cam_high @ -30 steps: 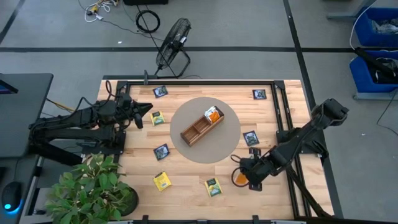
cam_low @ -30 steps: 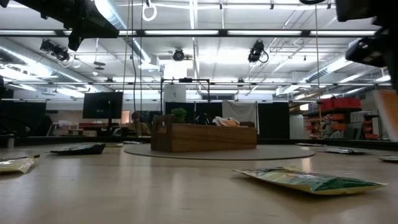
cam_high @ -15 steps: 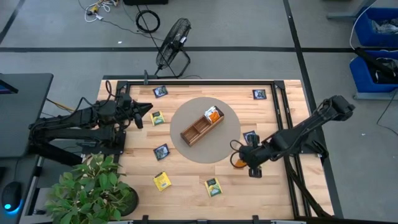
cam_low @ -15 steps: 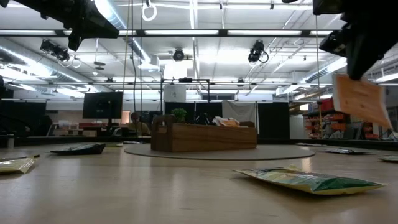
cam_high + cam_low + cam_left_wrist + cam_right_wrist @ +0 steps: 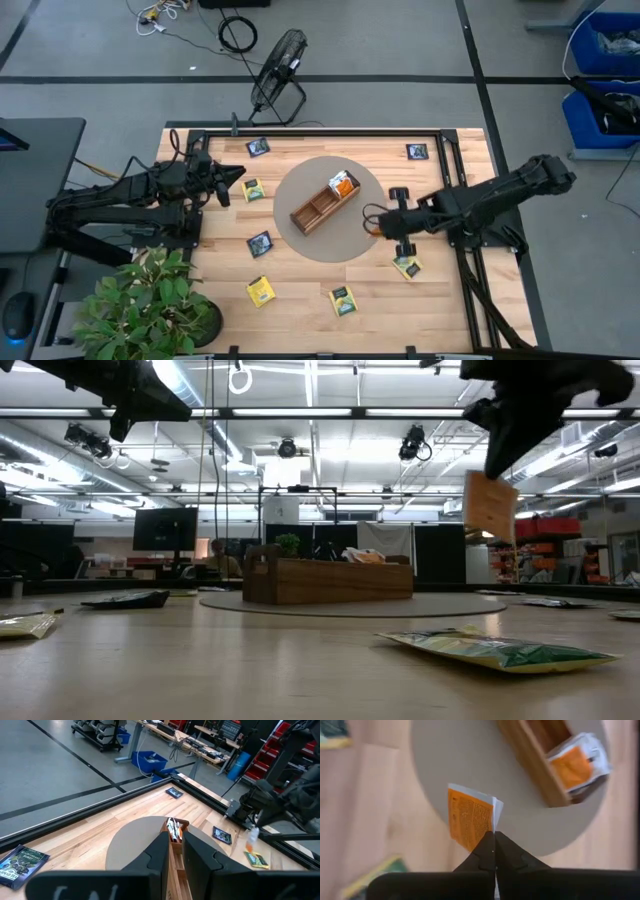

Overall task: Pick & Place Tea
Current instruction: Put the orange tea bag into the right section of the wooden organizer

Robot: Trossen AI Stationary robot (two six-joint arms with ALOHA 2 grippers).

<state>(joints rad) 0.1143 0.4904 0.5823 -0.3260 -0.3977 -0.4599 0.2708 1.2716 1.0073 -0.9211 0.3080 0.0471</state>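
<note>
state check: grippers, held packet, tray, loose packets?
Right gripper: shut on orange packet, raised over the grey mat.
Left gripper: slightly open, empty, at the table's left.
Tray: one end compartment holds packets.
Yellow packet: flat on the table.

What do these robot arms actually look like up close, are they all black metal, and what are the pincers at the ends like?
Both arms are dark, nearly black, built from slim tube-like segments joined by chunkier rounded joints. The left gripper and right gripper each end in two narrow fingers; seen from the wrist cameras, the fingers are matte black and taper toward their tips. No coloured markings or labels can be made out.
</note>
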